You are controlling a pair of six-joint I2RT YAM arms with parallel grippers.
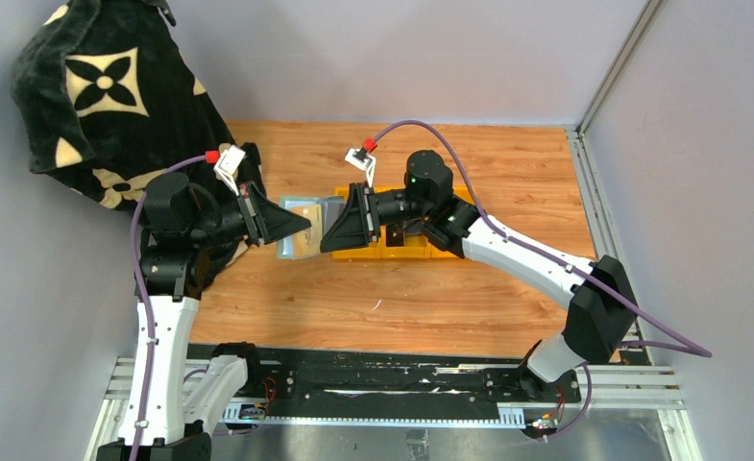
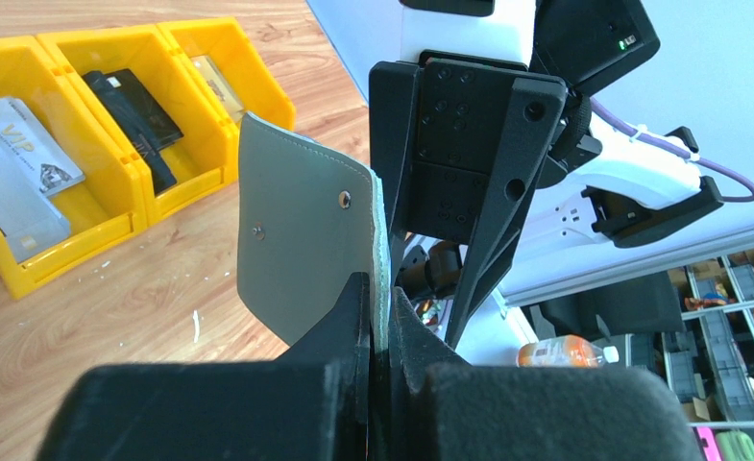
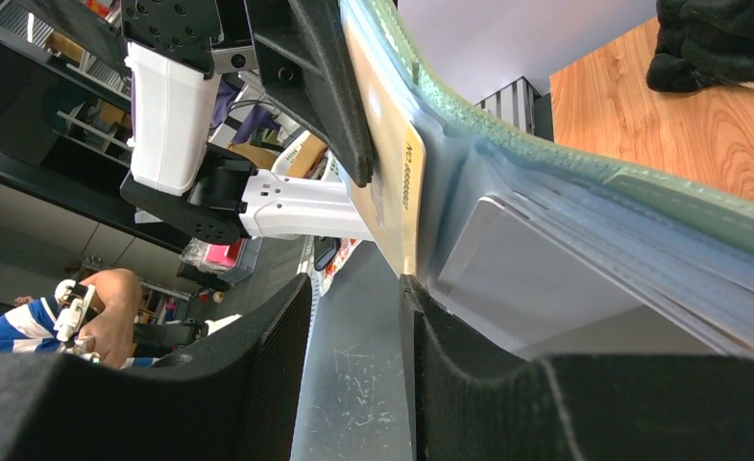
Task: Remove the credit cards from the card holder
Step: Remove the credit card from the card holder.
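Observation:
My left gripper point(image 1: 301, 224) is shut on one edge of the sage green card holder point(image 1: 304, 235) and holds it open above the table; its jaws pinch the holder's green flap point(image 2: 301, 235) in the left wrist view point(image 2: 378, 293). My right gripper point(image 1: 327, 233) is open right at the holder's other side. In the right wrist view nothing lies between its fingers point(image 3: 353, 288). The holder's clear sleeves with a grey card point(image 3: 536, 279) and a tan-gold card point(image 3: 387, 163) lie just outside its right finger point(image 3: 469, 384). Grey cards point(image 2: 17, 168) lie in a yellow bin.
A row of yellow bins point(image 1: 406, 252) stands under the right arm; one holds a black wallet point(image 2: 137, 120). A black patterned cloth point(image 1: 113, 96) hangs at the back left. Wooden table top point(image 1: 401, 298), grey walls around.

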